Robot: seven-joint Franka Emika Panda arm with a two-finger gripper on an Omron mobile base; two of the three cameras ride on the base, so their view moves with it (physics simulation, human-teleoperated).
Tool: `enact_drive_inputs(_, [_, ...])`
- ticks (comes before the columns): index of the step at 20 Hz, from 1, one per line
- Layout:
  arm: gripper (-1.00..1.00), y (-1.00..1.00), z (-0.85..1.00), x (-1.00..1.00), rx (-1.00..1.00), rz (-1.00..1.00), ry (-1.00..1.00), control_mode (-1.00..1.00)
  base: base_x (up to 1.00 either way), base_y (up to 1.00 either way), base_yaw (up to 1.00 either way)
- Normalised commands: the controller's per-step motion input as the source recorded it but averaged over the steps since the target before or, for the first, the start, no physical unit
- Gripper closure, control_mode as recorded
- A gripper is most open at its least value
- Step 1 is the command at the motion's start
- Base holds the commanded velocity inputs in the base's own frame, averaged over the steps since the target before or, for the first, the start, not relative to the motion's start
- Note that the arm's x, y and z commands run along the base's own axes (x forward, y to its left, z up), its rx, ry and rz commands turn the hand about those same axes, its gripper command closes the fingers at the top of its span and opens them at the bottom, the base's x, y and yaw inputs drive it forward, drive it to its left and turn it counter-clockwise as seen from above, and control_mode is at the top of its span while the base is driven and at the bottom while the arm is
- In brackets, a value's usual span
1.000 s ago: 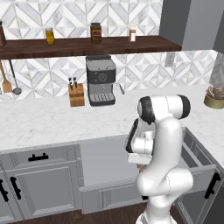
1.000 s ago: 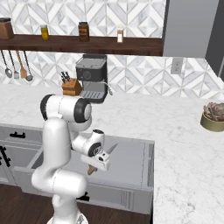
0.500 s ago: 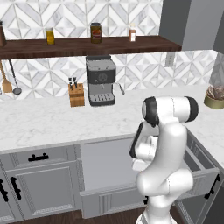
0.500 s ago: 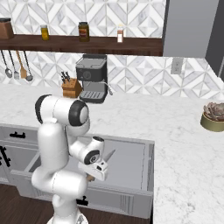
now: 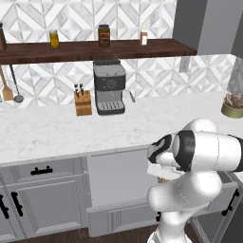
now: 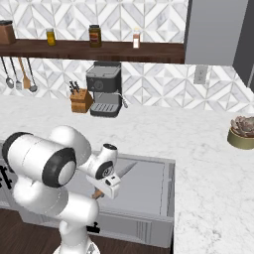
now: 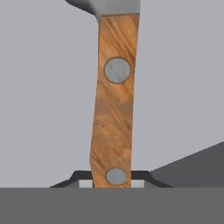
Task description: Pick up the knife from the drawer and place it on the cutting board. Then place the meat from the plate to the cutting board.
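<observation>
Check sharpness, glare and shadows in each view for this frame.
Left base view: evenly lit, no glare, the coffee machine sharp. Right base view: crisp, soft shading inside the drawer. Hand view: the knife handle grain and rivets are sharp, flat grey background, one darker wedge at lower right.

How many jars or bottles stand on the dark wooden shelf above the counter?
4 in the right base view: a brown container at the far left, a yellow jar, a dark jar, and a small white bottle. More may be hidden beyond the frame.
</observation>
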Motion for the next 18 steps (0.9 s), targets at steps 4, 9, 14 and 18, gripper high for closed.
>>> enact_drive_inputs(4, [1.0,0.0,0.98,-0.45,0.04,-0.24,0.16,-1.0,0.0,0.0,0.0])
enact_drive_inputs(9, [1.0,0.0,0.86,-0.62,0.09,-0.3,0.29,-1.0,0.0,0.0,0.0])
enact_drive_inputs(14, [1.0,0.08,1.0,-0.43,0.02,-0.26,0.06,-1.0,0.0,0.0,0.0])
enact_drive_inputs(18, [1.0,0.11,1.0,-0.46,0.0,-0.19,0.0,-1.0,0.0,0.0,0.0])
